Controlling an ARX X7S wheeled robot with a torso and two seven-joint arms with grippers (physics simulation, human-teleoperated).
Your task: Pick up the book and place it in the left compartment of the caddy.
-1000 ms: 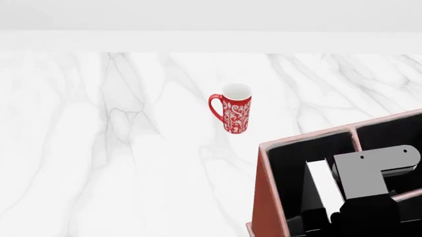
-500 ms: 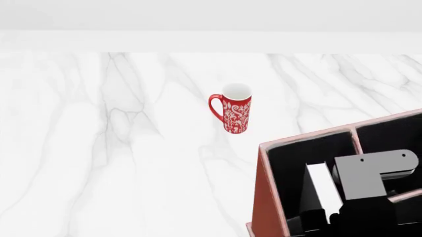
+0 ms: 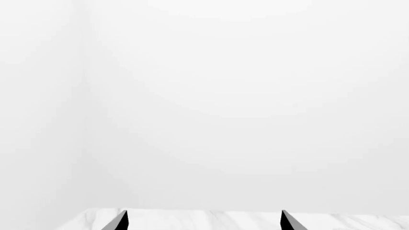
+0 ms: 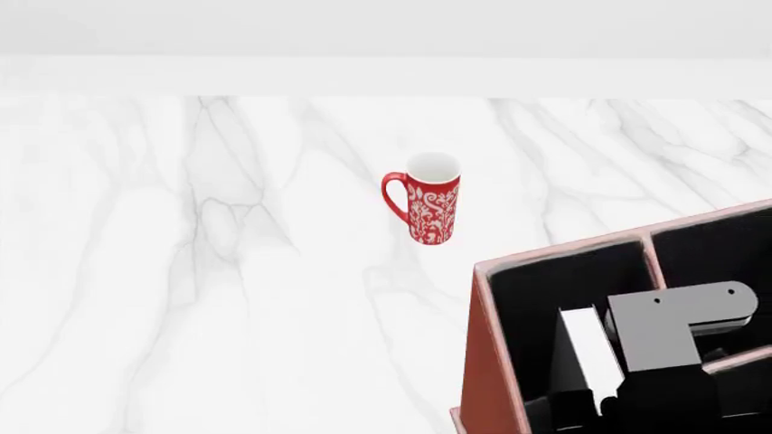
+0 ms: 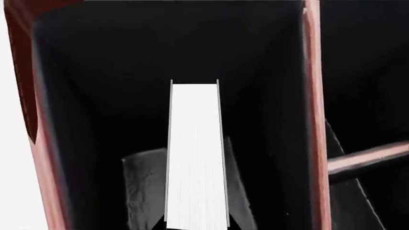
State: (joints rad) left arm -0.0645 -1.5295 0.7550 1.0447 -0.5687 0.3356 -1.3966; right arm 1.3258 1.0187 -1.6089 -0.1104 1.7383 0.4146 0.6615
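As the right end effector (image 4: 603,398) sank lower, still grasping the book (image 5: 197,158), it entered the caddy's (image 4: 489,362) left compartment (image 4: 543,298), nearly placed.

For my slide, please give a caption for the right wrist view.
Book, white page edges up, held inside the caddy's black-lined left compartment.

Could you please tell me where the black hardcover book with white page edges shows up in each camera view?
Head view: lower right, the black hardcover book stands inside the reddish-brown caddy.
Right wrist view: centre, white page edges facing the camera.
Left wrist view: not in it.
Shared landmark: the caddy's thin reddish divider.
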